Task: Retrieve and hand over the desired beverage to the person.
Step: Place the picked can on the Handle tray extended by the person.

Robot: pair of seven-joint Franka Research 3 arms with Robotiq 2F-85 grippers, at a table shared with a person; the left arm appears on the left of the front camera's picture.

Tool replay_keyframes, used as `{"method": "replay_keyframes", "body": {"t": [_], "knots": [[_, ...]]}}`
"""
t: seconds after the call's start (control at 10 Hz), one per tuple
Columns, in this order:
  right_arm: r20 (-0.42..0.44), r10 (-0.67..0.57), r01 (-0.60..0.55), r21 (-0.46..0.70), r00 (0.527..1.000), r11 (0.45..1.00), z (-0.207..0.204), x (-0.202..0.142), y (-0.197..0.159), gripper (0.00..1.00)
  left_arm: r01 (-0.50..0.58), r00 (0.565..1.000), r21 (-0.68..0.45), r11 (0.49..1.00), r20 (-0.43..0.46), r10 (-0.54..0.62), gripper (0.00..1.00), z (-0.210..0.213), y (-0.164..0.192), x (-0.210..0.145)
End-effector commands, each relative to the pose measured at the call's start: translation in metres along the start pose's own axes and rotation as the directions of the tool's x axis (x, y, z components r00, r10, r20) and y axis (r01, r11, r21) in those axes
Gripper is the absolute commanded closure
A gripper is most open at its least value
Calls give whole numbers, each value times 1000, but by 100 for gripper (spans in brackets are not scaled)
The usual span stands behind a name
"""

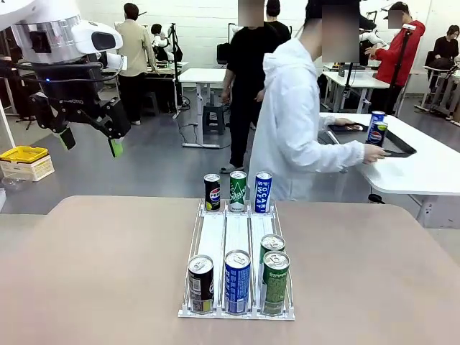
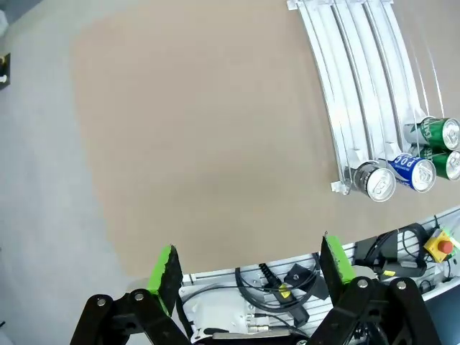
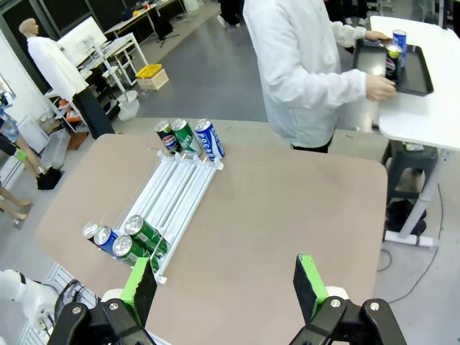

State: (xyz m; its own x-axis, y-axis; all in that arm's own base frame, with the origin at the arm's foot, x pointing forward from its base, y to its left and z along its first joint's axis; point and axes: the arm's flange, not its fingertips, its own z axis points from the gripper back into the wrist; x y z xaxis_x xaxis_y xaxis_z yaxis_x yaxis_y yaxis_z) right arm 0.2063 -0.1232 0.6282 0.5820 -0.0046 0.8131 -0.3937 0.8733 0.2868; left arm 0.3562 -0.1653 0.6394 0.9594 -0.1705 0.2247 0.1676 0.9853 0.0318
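Left gripper [image 1: 90, 142]: held spread, empty, raised above the table's [image 1: 108, 273] left side.
Right gripper [image 3: 223, 284]: spread, empty.
Person [image 1: 298, 129]: turned toward a side table, hand on a black tray [image 1: 394, 146].
Cans: stood in the rack [image 1: 237, 248].

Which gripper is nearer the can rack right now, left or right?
Hard to call. The left gripper hangs open, high off the rack's near-left corner. The right gripper, also open, looks down on the rack from high on the table's other side.
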Motion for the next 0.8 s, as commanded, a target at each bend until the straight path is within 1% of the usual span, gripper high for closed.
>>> {"method": "replay_keyframes", "body": {"t": [0.0, 0.4, 0.5, 0.6, 0.7], "knots": [[0, -1, 1, 3, 1000, 1000, -2, -1, 0, 0, 12, 1000, 4, 1000, -8, -12, 0, 3, 4, 0], [0, -1, 1, 3, 1000, 1000, -2, -1, 0, 0, -1, 1000, 4, 1000, 0, 1, 0, 0, 1, 0], [0, -1, 1, 3, 1000, 1000, -2, -1, 0, 0, 190, 979, 19, 982, 71, -190, 0, 15, 33, -12], [0, -1, 1, 3, 1000, 1000, -2, -1, 0, 0, 418, 908, -88, 904, 54, -415, 0, 29, 66, -27], [0, -1, 1, 3, 1000, 1000, -2, -1, 0, 0, 576, 818, -151, 804, 104, -566, 0, 40, 105, -37]]}}
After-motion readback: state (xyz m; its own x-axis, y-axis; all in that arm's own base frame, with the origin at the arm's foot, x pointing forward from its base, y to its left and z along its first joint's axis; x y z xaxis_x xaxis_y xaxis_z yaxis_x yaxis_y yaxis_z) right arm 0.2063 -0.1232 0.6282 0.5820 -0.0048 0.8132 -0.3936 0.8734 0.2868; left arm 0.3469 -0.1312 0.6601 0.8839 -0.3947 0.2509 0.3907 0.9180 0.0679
